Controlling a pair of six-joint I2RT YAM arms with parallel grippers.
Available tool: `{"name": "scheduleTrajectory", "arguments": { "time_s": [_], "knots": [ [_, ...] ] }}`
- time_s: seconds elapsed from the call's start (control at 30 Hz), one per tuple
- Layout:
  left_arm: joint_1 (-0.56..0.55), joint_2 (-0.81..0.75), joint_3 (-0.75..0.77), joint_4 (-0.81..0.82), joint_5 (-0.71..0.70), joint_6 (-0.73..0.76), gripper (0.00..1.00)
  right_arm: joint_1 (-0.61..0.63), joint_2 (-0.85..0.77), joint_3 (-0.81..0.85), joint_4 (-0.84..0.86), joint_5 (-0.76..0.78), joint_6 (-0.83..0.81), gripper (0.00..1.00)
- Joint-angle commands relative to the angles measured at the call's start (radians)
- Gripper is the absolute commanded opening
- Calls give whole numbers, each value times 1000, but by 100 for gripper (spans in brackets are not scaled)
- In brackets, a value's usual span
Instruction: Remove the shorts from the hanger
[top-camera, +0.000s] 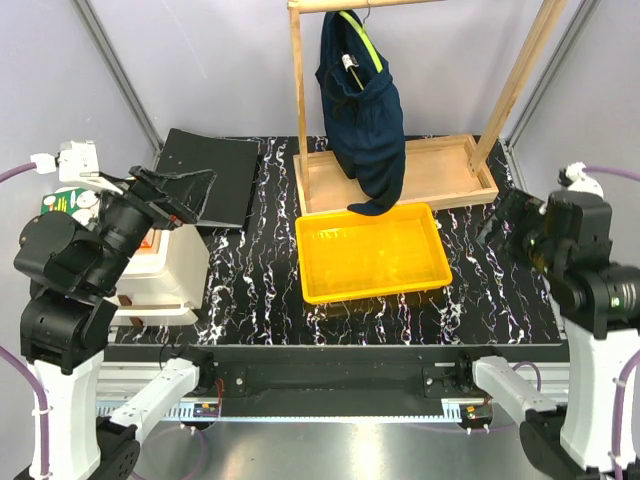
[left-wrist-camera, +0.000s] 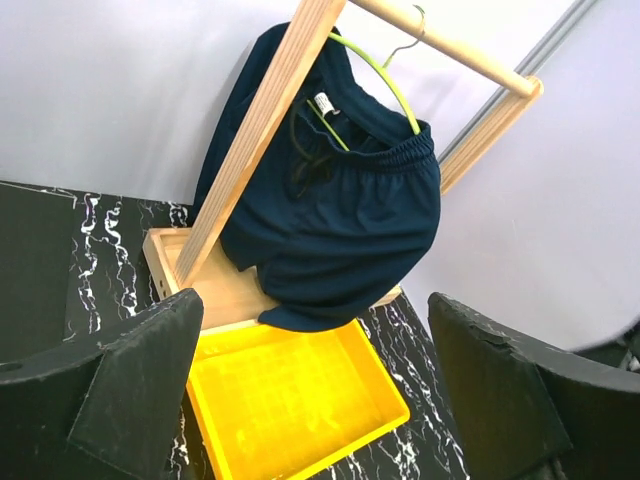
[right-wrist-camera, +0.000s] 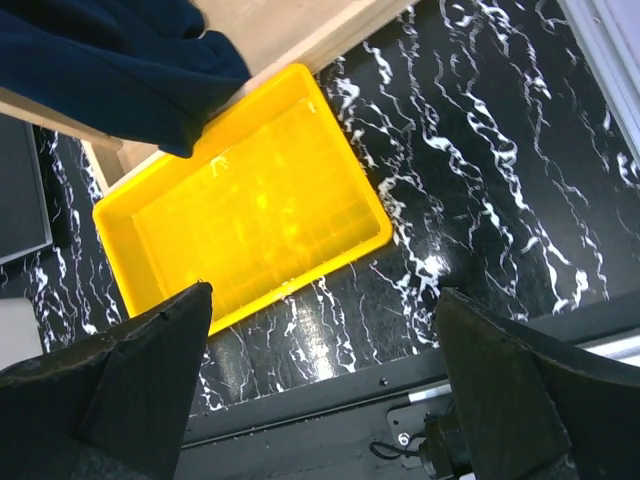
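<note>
Nearest to me, at the near edge of the table (top-camera: 250, 300), stand the two arm bases, and both arms are drawn back to their own sides.

On the left, the left gripper (left-wrist-camera: 315, 300) has its jaws wide apart and holds nothing. It looks toward the far right, where the wooden rack (top-camera: 298, 100) stands. In its wrist view the left post of the rack crosses in front of the cloth, so I think a straight reach from this side meets the post first.

In the middle, at the far side, the shorts (top-camera: 368, 120) hang from the hanger (top-camera: 366, 42), whose hook is over the top rail. Their long axis goes down, and the low hem ends at the far rim of the yellow tray (top-camera: 375, 291); I cannot tell whether it touches the rim.

On the right, the right gripper (right-wrist-camera: 325, 295) is also fully spread and empty, pointing down at the tray. The shorts lie far and left from it, with no post between. I judge that this arm is a little nearer to the hem.
</note>
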Motion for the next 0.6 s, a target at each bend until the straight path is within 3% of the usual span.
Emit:
{"name": "scheduleTrajectory", "arguments": {
  "time_s": [0.0, 0.27, 0.57],
  "knots": [
    [1, 7, 26, -51, 64, 41, 99, 5, 99, 126, -28, -87, -83, 100],
    [1, 52, 104, -126, 131, 76, 99, 5, 286, 347, 142, -490, -101, 100],
    [1, 66, 106, -232, 239, 87, 99, 7, 485, 503, 375, -672, -110, 100]
  ]
}}
